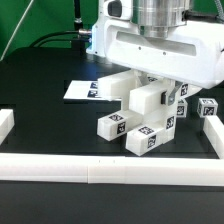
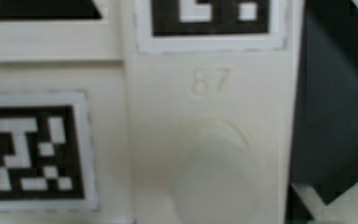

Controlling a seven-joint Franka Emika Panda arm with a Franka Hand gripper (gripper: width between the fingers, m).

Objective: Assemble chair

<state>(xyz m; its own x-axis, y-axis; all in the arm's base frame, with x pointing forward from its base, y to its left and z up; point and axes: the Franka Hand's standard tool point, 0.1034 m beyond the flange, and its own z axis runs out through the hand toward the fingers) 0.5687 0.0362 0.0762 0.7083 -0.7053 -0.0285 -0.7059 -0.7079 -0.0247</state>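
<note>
Arm (image 1: 160,12) hangs vertical from the top of the exterior view, wrist straight, tool axis pointing down. Gripper (image 1: 158,90) low, right of centre in that view; its tips mostly hidden, jaw gap cannot be read.

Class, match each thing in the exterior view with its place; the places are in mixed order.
Things: 1 marker board; 2 border rail; 3 lone tagged block.
Places: A across the foreground; B apart from the clustered chair pieces, to the exterior view's right of them; C flat on the table, to the exterior view's left of them.
Pairs: 1-C; 2-A; 3-B.
</note>
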